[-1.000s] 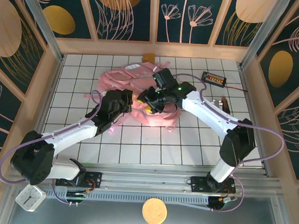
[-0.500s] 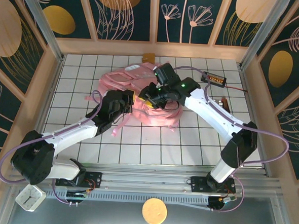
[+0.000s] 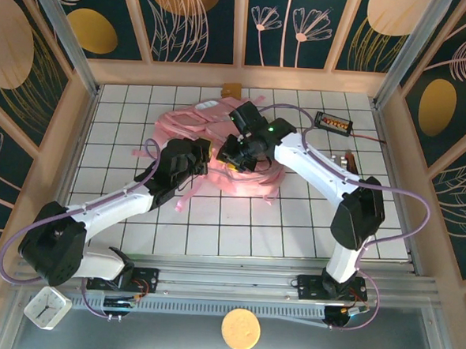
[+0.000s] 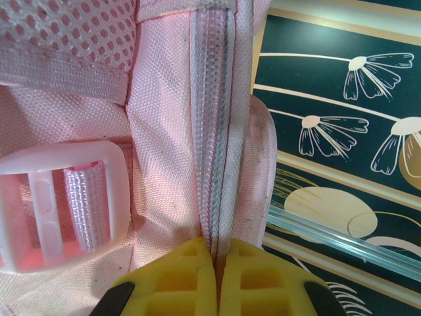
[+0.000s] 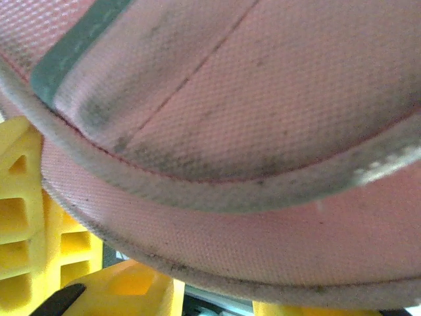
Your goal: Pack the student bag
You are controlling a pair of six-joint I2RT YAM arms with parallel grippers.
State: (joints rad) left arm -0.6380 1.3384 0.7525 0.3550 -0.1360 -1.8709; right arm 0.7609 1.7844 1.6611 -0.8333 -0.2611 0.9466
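The pink student bag (image 3: 195, 127) lies crumpled on the white gridded table (image 3: 237, 230), left of centre toward the back. My left gripper (image 3: 204, 162) is over its middle. In the left wrist view, that gripper (image 4: 216, 255) is shut on the bag's zip seam (image 4: 212, 131), with a pale pink strap buckle (image 4: 59, 204) to the left. My right gripper (image 3: 232, 156) is pressed against the bag just right of the left one. A pink fabric rim (image 5: 217, 237) crosses over my right gripper (image 5: 210, 297) and hides its tips; its yellow fingers (image 5: 125, 289) stand apart.
A black device with orange digits (image 3: 333, 122) and its cable lie at the back right, with a small metal object (image 3: 348, 161) near it. A tan block (image 3: 231, 88) sits against the back wall. Loose pink straps (image 3: 260, 184) trail off the bag toward the table's middle.
My right gripper has turned a little over the bag, and its jaws have narrowed. The left arm keeps its grip and has barely moved.
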